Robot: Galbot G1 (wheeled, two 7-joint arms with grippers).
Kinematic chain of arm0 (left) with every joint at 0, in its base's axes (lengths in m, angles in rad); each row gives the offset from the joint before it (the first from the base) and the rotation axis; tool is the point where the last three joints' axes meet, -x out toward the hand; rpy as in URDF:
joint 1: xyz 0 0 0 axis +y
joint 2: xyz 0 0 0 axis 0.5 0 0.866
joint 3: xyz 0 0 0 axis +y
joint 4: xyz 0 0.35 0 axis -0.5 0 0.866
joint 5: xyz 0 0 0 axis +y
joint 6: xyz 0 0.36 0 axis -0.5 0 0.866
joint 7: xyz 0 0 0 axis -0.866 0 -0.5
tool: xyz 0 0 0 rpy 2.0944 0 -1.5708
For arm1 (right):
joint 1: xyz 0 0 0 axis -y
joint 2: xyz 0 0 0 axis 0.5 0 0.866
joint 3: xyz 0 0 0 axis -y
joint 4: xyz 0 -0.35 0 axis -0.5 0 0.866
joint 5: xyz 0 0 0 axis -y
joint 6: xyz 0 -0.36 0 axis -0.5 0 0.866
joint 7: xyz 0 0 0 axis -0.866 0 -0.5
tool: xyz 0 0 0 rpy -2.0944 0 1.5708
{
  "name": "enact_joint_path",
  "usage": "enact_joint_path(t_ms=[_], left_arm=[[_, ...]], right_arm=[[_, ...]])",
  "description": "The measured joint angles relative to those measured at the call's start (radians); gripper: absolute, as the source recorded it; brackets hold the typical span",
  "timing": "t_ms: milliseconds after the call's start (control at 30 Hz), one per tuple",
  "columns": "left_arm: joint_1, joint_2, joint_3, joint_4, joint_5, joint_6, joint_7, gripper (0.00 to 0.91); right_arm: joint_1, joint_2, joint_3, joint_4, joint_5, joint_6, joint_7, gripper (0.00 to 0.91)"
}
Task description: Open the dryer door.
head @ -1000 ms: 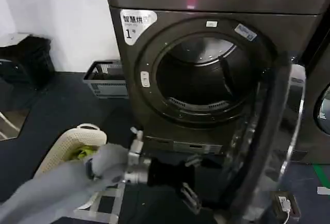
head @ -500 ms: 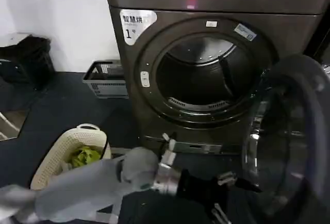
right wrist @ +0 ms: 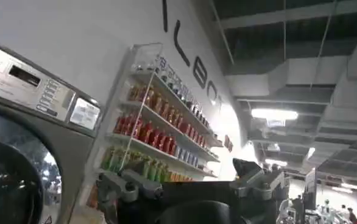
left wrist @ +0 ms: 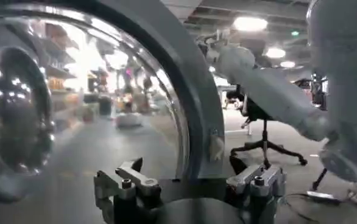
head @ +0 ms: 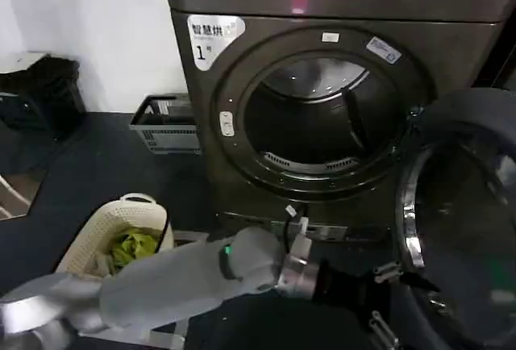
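The dryer door (head: 461,221) stands swung wide open on the right side of the bronze-grey machine with the "1" sticker (head: 211,37), and the dark drum (head: 322,116) is exposed. My left arm reaches low across the front of the machine. Its gripper (head: 390,300) is open at the door's lower inner rim. In the left wrist view the door's chrome ring and glass (left wrist: 75,103) loom close, and the dark rim (left wrist: 198,146) runs down between the spread fingers of my left gripper (left wrist: 192,184). My right gripper (right wrist: 190,182) is open, held up and away, with nothing between its fingers.
A cream laundry basket (head: 90,241) holding green cloth sits on the floor at the lower left. A grey crate (head: 165,124) stands against the wall beside the dryer. Another machine (right wrist: 26,146) and a stocked shelf (right wrist: 154,134) are in the right wrist view.
The door has swung farther open to the right. My left arm has moved rightwards with it, staying at the door's lower rim.
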Motion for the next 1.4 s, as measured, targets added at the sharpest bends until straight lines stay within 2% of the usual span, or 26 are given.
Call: enact_joint_path(t_ms=[633,967,1167,1400], left_arm=[[-0.031,-0.133,0.015,0.107,0.008,-0.007,-0.024,0.907],[-0.030,-0.144,0.014,0.108,-0.012,-0.019,-0.041,0.907],[-0.031,-0.116,0.010,0.095,-0.002,-0.058,-0.039,0.907],[-0.028,-0.059,0.011,0.094,0.052,-0.161,-0.045,0.907]], right_arm=[[-0.003,-0.009,0.017,-0.013,-0.004,0.004,-0.007,0.907],[-0.002,-0.009,0.017,-0.010,-0.004,0.005,-0.010,0.907],[-0.006,-0.007,0.022,-0.011,-0.004,0.010,-0.014,0.907],[-0.004,-0.006,0.018,-0.003,-0.004,0.018,-0.018,0.907]])
